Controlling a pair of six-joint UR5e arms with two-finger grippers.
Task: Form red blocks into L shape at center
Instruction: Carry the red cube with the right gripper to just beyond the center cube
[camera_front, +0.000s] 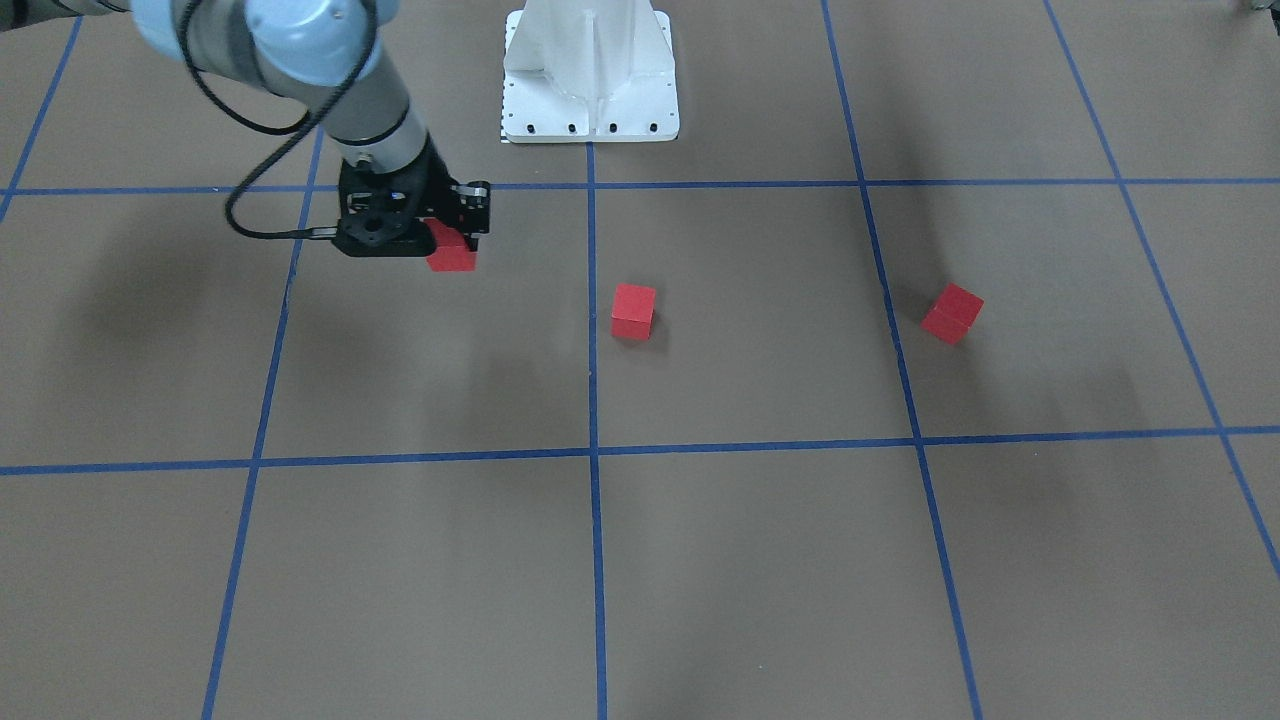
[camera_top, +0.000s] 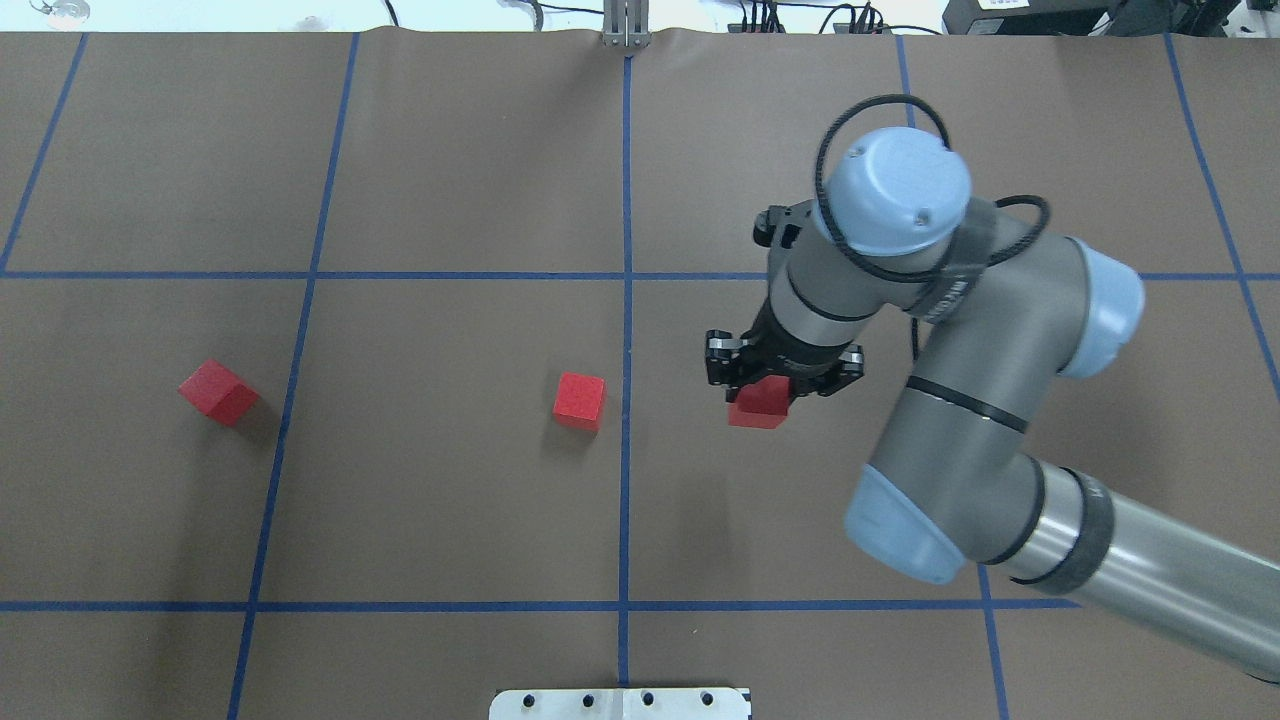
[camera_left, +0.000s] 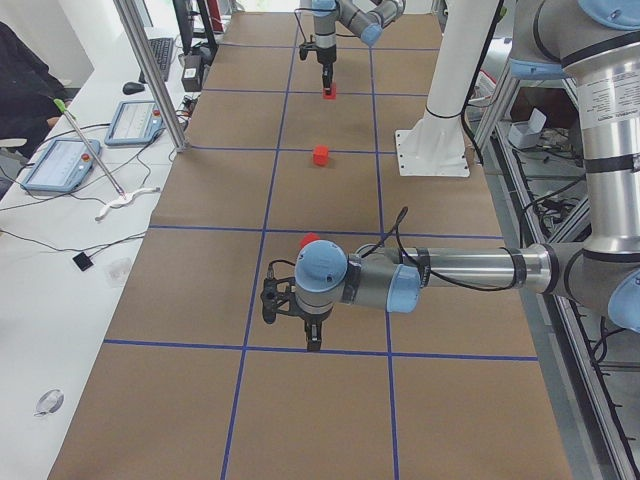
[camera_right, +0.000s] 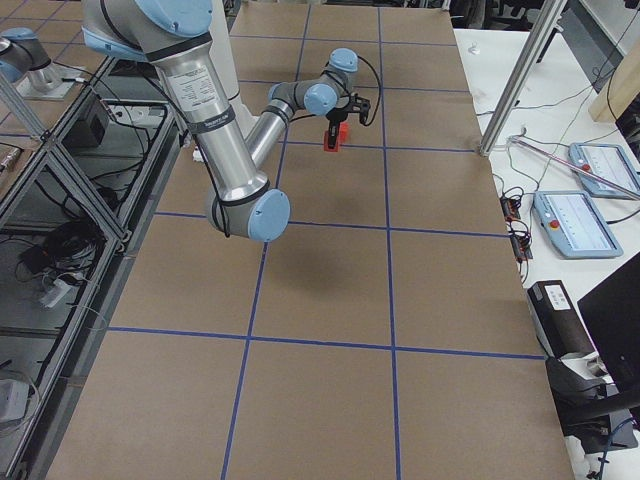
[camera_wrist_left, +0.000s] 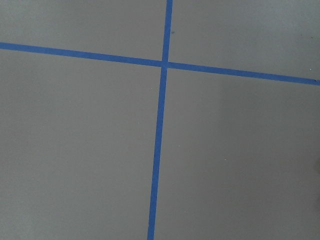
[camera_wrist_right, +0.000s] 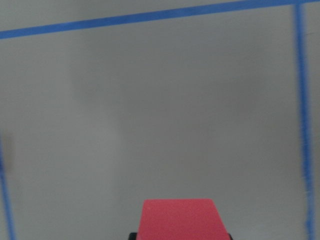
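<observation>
One red block (camera_top: 758, 407) is gripped between the closed fingers of the right gripper (camera_top: 770, 382). In the right wrist view its top face is seen low and centred, with the tabletop (camera_top: 450, 180) blurred beyond. This held block is lifted clear of the tabletop. It is held over the grid square on the robot's right of the central blue tape line (camera_top: 626, 300).

A second red block (camera_top: 579, 400) is set flat on the tabletop just on the other side of that line, near it but not touching it. Between the two blocks only bare brown surface and the one tape line are seen.

The third red block (camera_top: 218, 392) is placed well apart from both, one square further to the robot's left and past another tape line, and is turned at an angle to the grid. In the exterior left view it is partly hidden behind the wrist joint of the near arm.

The left gripper (camera_left: 312, 335) is shown only in that side view, pointing down over the tabletop. Whether its fingers are open or closed cannot be told; only a crossing of tape lines is caught by its wrist camera.

The white robot base (camera_front: 590, 80) is fixed at the tabletop's edge, well clear of the blocks. Beside the tabletop, on the operators' side, an aluminium post (camera_left: 150, 75) and control tablets (camera_left: 60, 165) are seen.
</observation>
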